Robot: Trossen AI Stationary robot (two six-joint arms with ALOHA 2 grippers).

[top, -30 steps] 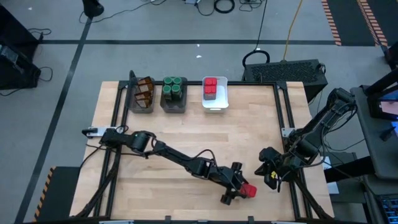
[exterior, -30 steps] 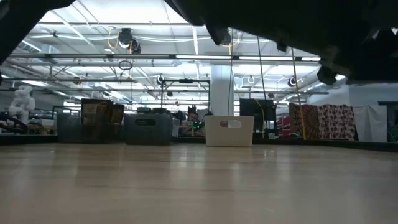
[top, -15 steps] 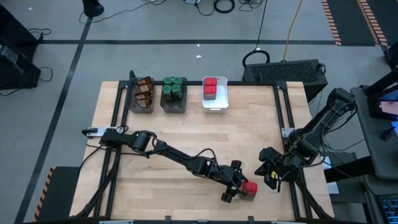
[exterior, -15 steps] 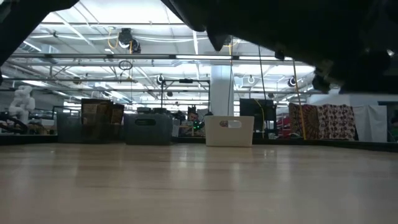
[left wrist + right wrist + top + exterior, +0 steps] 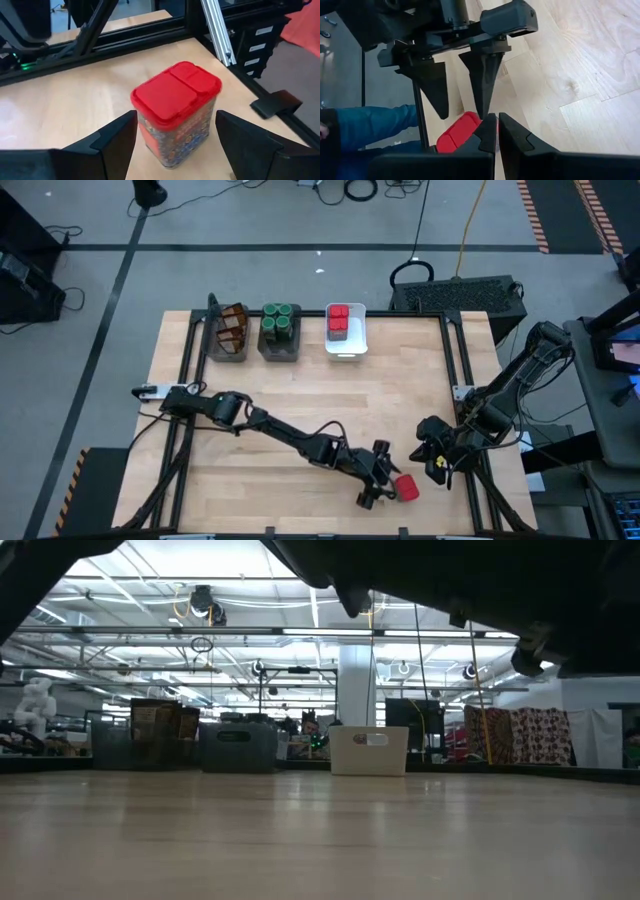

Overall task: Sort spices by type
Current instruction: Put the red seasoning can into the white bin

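Your left gripper (image 5: 172, 137): fingers spread wide, flanking the red tin (image 5: 176, 111) without contact, at the table's (image 5: 300, 400) 5 o'clock edge. Your right gripper (image 5: 428, 452): fingers pressed together, empty, at 4 o'clock.

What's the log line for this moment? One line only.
left gripper: open, straddling red tin | right gripper: shut, idle front right

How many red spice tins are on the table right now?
At least 3: two in the white bin at the far edge, one between the left end effector fingers near the front edge. Others may be hidden underneath.
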